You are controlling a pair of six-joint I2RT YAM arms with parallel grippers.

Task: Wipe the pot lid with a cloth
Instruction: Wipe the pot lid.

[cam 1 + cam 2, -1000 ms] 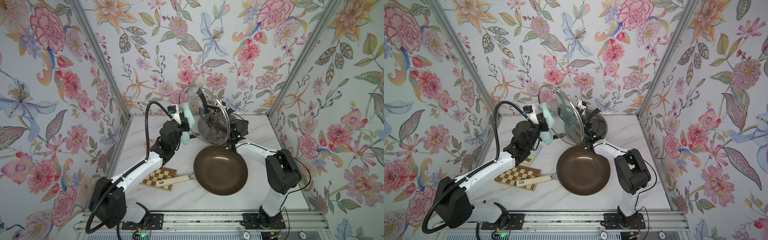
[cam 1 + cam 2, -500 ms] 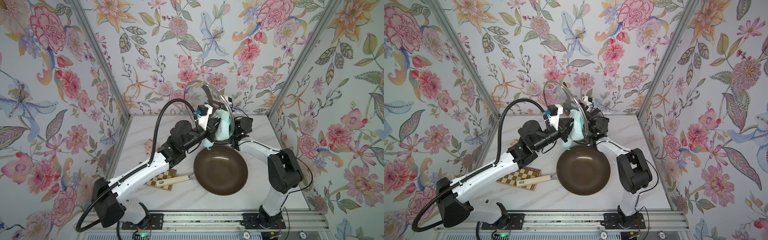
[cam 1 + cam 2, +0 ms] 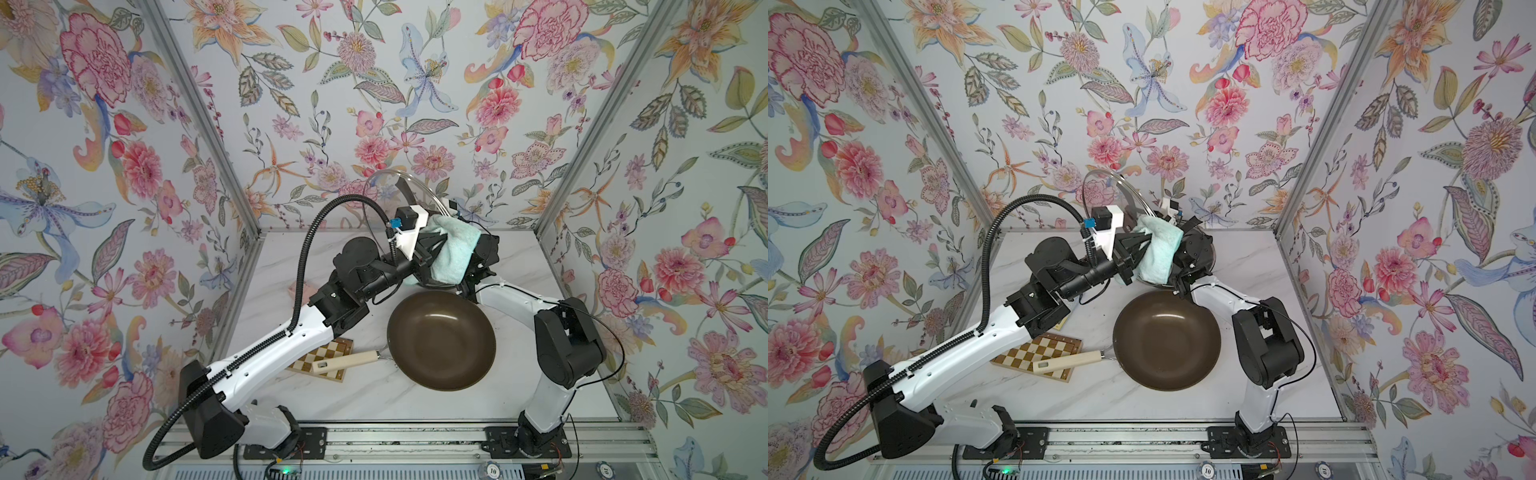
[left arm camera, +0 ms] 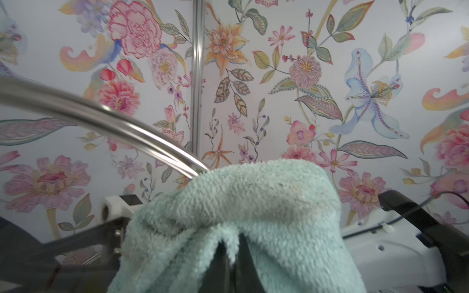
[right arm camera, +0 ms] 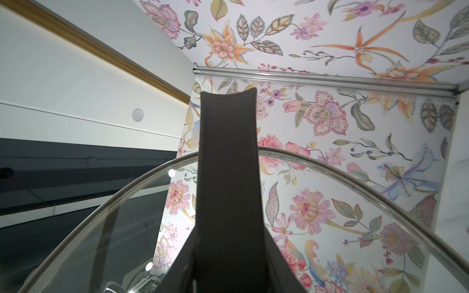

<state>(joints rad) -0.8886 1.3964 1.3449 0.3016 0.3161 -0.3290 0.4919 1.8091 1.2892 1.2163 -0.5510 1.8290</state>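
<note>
In both top views the pot lid (image 3: 388,195) was seen held on edge at upper centre, above the round brown frying pan (image 3: 442,340). The right gripper (image 3: 480,257) was closed on its black handle (image 5: 228,177). The left gripper (image 4: 232,256) was clamped shut on the cloth (image 4: 241,203). Only in the left wrist view was the fluffy mint terry pile seen touching the polished steel rim (image 4: 101,114); the clear domed glass was shown in the right wrist view.

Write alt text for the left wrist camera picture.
A fluffy mint-green cloth fills the foreground, bunched around two dark fingers shut on it. The pot lid's steel rim curves across and disappears behind the cloth, with floral wallpaper beyond.
</note>
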